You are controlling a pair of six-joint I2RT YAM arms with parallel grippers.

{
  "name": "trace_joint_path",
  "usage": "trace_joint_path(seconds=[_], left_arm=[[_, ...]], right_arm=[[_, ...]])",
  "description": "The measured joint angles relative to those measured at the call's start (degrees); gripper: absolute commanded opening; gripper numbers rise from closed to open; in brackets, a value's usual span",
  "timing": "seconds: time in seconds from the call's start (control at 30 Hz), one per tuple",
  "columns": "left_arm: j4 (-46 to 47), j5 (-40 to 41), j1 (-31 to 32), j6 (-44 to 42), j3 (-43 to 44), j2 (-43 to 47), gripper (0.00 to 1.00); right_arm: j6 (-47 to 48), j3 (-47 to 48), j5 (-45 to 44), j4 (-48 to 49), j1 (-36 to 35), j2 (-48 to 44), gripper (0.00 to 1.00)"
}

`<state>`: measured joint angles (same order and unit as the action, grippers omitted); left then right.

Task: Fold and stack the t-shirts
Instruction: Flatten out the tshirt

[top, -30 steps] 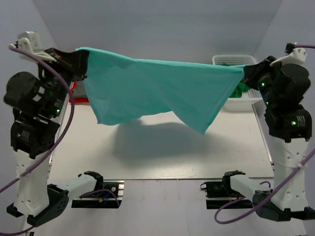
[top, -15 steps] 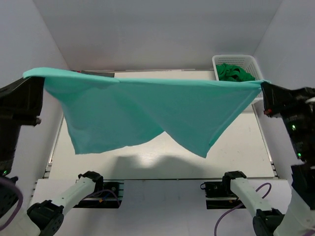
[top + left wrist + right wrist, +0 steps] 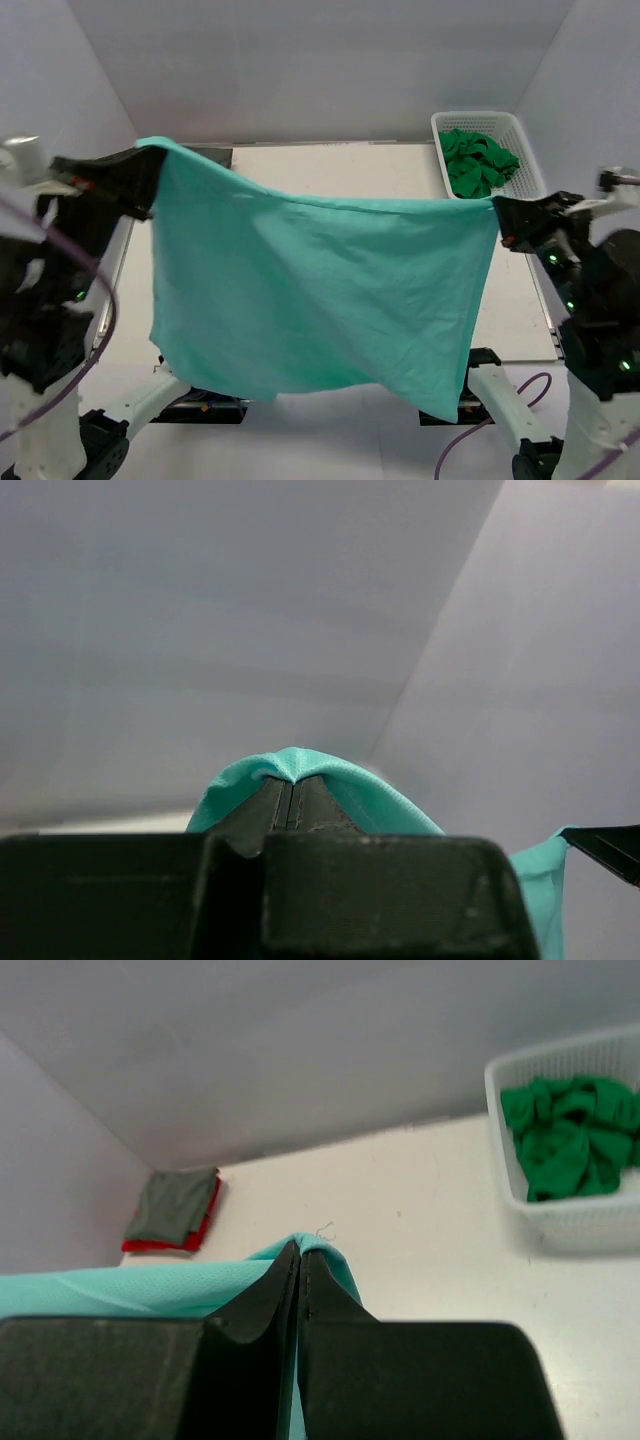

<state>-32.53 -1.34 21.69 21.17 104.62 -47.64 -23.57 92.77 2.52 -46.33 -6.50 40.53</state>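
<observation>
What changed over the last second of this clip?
The light teal t-shirt swung toward the camera and now hangs fuller and lower. The left claw and right claw stayed shut on its upper corners. The white basket of green shirts stayed put.

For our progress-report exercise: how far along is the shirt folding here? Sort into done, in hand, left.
Done: a grey shirt lies folded on a red shirt on the table. In hand: the teal shirt hangs spread in the air, both jaws shut on its top corners, not yet folded. Left: fold and stack it, then the green shirts bunched in the basket.
</observation>
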Motion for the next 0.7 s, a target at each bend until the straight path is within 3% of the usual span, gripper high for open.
trace_joint_path(seconds=[0.33,0.5,0.7], left_arm=[[6.43,10.58,0.00,2.14,-21.20,-15.13,0.00],[7.48,15.98,-0.52,2.93,-25.81,-26.86,0.00],[11.93,20.44,-1.60,3.30,-25.79,-36.79,0.00]], right_arm=[[-2.25,-24.96,-1.27,7.87,0.02,6.67,0.00],[-3.41,-29.62,-1.29,13.77,0.07,18.05,0.00],[-3.32,-28.59,-1.31,19.56,0.07,33.16,0.00]])
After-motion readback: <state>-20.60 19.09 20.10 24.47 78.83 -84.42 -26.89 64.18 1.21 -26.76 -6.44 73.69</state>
